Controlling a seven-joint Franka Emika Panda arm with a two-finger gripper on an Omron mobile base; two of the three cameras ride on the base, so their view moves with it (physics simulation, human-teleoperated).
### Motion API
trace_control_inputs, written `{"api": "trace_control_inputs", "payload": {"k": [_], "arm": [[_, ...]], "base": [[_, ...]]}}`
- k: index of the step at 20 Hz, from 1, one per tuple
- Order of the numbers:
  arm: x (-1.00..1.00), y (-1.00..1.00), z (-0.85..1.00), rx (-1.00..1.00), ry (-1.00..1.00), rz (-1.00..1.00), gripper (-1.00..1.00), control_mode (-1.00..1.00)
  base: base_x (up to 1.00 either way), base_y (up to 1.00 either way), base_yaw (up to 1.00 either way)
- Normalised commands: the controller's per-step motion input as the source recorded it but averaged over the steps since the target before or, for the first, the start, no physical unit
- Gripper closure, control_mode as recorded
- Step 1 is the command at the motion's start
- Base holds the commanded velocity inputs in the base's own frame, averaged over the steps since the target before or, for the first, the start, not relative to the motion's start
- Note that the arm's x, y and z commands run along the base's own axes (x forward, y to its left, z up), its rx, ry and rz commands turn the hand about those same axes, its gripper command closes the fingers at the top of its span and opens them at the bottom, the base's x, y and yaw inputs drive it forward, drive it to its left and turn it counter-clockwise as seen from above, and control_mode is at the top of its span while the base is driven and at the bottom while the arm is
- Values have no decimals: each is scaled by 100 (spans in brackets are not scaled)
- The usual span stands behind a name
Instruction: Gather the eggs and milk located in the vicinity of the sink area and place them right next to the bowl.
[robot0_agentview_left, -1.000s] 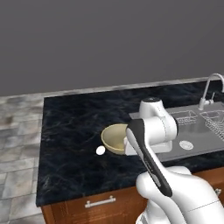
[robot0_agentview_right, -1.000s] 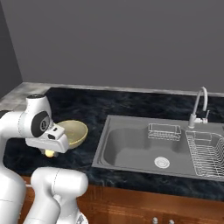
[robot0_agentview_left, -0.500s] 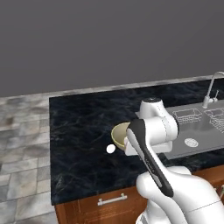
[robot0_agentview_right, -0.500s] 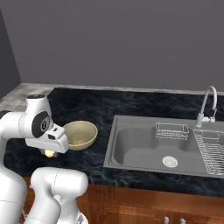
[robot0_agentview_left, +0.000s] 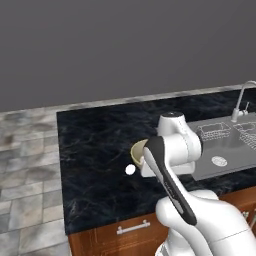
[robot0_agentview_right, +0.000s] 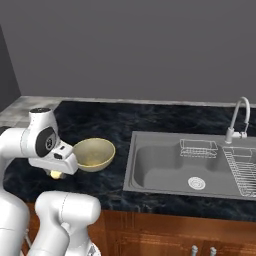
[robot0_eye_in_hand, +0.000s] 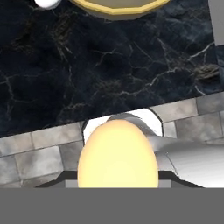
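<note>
Gleaming black marble counter (robot0_agentview_left: 95, 145), grey wall (robot0_agentview_left: 125, 45)

Egg (robot0_agentview_left: 130, 169) left of bowl (robot0_agentview_right: 94, 153)

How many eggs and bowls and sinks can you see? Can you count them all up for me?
Eggs: 2, a small round white egg on the dark counter and a pale yellow egg in the gripper.
Bowls: 1, a wide tan-yellow bowl.
Sinks: 1, a grey metal sink.
Total: 4.
</note>
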Motion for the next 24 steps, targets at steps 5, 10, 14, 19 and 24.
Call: {"api": "trace_control_inputs", "payload": {"k": [5,10,14,19,24], "arm": [[29,36,-9,0,-6,-16,100,-100],[22,47,-11,0,-5,-24,100,-100],[31,34,-25,-12,0,-18,100,-100],[32,0,-62,-29,-6,-10,100,-100],[19,-7,-56,-22,-11,-3,100,-100]], "base": [[0,0,0],[0,0,0],[0,0,0],[0,0,0],[0,0,0]]}}
